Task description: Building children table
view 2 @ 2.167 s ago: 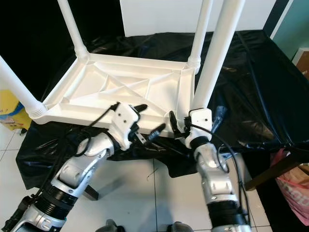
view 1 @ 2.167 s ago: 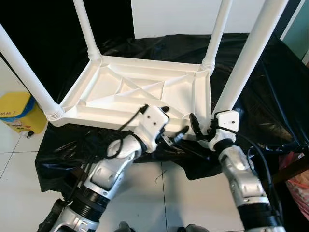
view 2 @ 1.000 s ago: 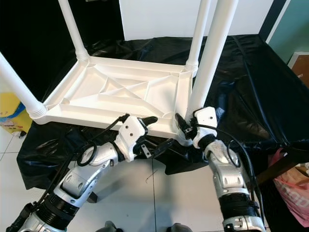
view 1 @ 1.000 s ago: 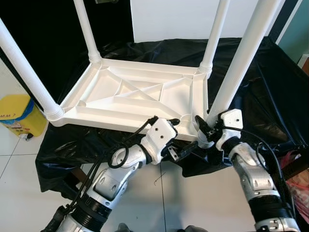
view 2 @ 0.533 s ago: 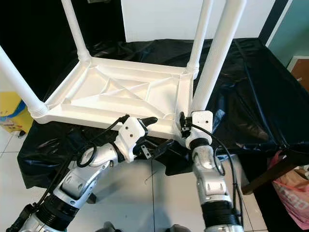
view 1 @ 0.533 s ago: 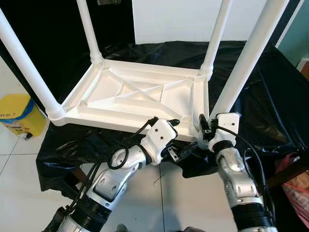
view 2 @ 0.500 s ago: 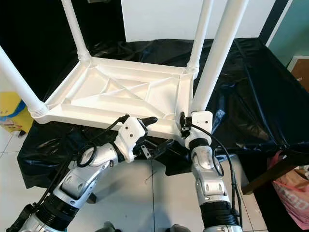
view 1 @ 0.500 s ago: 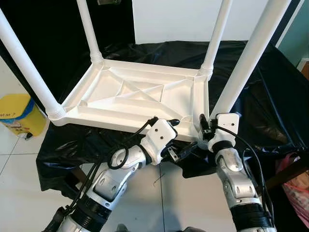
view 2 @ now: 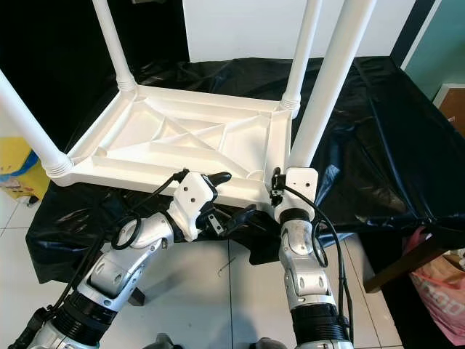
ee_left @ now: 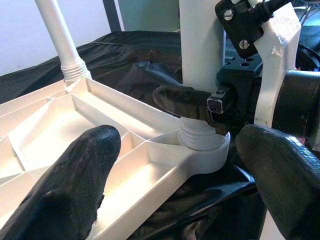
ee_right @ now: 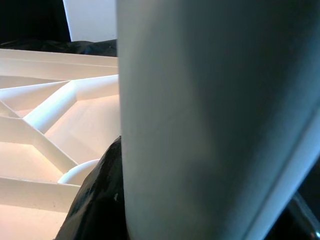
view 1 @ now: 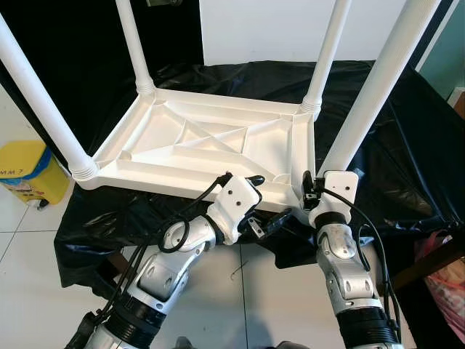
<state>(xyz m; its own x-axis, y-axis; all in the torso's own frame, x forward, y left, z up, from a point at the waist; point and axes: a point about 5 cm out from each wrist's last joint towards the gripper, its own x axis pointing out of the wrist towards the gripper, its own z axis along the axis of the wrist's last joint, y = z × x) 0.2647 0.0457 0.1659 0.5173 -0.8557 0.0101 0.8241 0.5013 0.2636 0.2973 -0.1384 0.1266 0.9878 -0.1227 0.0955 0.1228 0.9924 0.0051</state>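
White table leg, right claw now squarely in front of it.

Silver arms, black cables, white wrists

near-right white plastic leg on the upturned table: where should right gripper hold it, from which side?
Low on the round white plastic leg, just above its ribbed collar in the upturned white table top's corner socket, coming from the robot's side. The right gripper sits there now, one black finger against the shaft; gripping low probably limits wobble.
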